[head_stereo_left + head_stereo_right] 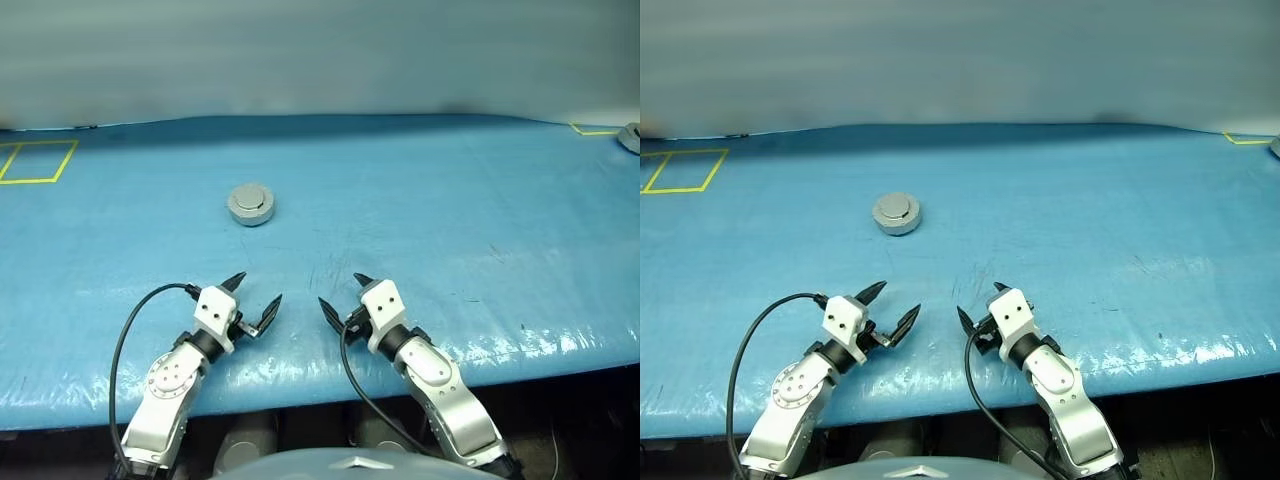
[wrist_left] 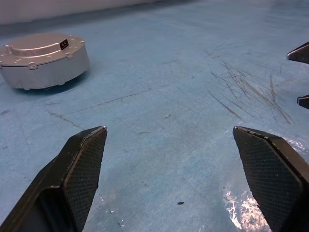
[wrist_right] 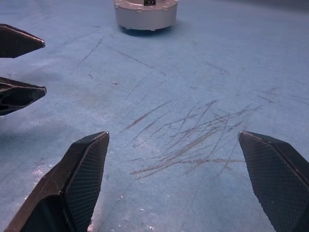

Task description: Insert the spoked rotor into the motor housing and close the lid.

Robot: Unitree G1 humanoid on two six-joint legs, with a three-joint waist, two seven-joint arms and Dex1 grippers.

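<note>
Motor housing point(image 1: 250, 204) sits closed on blue table point(image 1: 450, 230), lid point(image 1: 251, 195) down on top, plain grey puck from outside; spoked rotor presumably inside, task looks done

Left gripper point(image 1: 256, 301) and right gripper point(image 1: 341, 296) hover low at near table edge, well short of housing, tips facing each other; jaws on both spread wide, nothing held – reads as a parked, hands-off pose clear of the finished assembly

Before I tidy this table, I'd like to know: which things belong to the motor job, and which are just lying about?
Belongs to the job:
- motor housing, lid closed on top
- left gripper, jaws open
- right gripper, jaws open

Just lying about:
- grey object at the table's far right edge
- yellow tape outline
</note>
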